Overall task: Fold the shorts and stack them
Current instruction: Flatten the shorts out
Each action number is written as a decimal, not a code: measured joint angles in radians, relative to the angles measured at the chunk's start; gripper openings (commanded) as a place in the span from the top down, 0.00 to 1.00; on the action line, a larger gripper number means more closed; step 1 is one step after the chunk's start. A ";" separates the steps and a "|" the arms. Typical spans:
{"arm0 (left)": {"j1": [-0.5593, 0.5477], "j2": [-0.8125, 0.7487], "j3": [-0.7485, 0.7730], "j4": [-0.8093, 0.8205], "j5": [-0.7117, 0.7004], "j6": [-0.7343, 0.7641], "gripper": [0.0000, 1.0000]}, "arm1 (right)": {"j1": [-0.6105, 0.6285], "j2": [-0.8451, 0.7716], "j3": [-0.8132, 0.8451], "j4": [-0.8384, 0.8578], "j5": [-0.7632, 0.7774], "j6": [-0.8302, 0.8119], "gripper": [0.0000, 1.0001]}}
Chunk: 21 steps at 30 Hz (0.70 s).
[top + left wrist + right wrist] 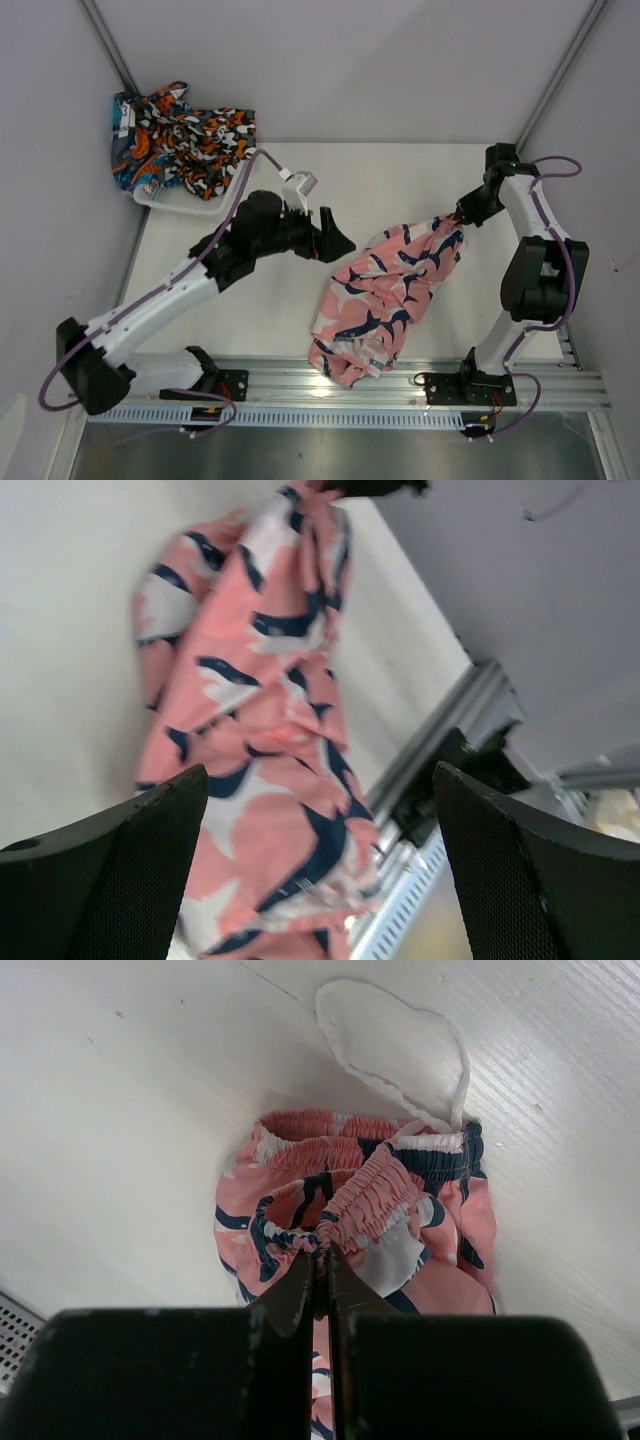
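Observation:
The pink shorts with navy-white shapes hang stretched from the table's right centre to its front edge. My right gripper is shut on their elastic waistband and holds that end up. A white drawstring loops on the table beyond it. My left gripper is open and empty, just left of the pink shorts, which show between its fingers. The black shorts with orange-white blotches and the teal-navy shorts lie bunched in the basket at the back left.
A white basket holds the two bunched shorts at the table's back left corner. A metal rail runs along the front edge, and the pink shorts' lower hem drapes over it. Grey walls close in the sides and back.

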 measured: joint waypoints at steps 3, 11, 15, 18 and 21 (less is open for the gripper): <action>-0.138 -0.140 -0.100 0.005 -0.080 -0.089 0.06 | -0.001 0.005 0.000 0.003 -0.001 0.001 1.00; -0.534 -0.240 -0.351 -0.015 -0.402 -0.411 0.10 | -0.001 0.009 -0.005 0.018 -0.010 0.010 1.00; -0.718 -0.233 -0.370 0.005 -0.567 -0.587 0.10 | -0.001 0.009 -0.025 0.035 -0.016 0.016 1.00; -0.825 -0.184 -0.370 0.040 -0.705 -0.712 0.09 | -0.001 0.009 -0.038 0.041 -0.018 0.016 1.00; -0.910 -0.114 -0.369 0.073 -0.798 -0.797 0.10 | -0.002 0.009 -0.043 0.046 -0.019 0.017 1.00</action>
